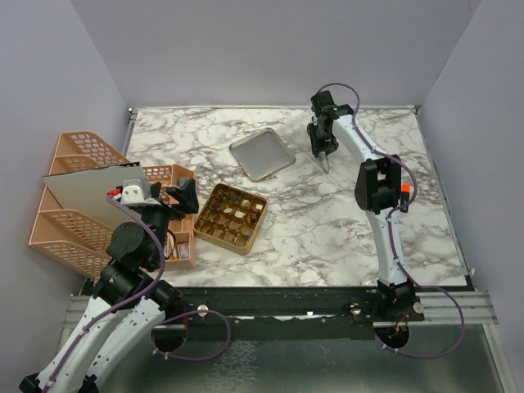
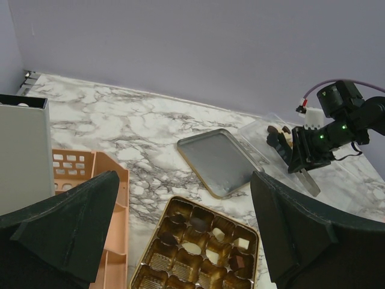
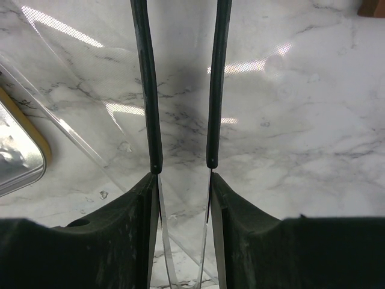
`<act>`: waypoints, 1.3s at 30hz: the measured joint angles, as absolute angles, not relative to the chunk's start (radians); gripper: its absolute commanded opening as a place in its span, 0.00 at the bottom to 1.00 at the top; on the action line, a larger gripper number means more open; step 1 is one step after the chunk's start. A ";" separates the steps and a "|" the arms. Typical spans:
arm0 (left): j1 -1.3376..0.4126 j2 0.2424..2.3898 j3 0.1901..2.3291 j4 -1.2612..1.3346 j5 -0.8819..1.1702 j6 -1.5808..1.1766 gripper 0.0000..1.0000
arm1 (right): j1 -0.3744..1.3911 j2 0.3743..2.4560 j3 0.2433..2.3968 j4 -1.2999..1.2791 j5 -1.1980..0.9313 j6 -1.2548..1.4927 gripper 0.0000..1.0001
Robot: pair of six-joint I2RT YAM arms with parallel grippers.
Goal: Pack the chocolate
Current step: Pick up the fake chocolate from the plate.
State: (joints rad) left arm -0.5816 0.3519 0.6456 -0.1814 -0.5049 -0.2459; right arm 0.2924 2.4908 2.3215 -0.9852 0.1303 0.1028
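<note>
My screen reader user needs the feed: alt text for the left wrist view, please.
Open left gripper hovers above a golden tray whose compartments hold a few chocolate pieces. Beyond it lie an upturned metal lid and the right gripper over clear plastic.

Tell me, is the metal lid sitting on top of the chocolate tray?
No, the lid lies flat on the table, apart from the tray, which is uncovered.
</note>
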 measured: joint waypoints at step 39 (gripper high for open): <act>-0.582 0.347 0.646 -0.181 -0.506 -0.246 0.99 | 0.292 2.491 2.353 -0.974 0.136 0.066 0.37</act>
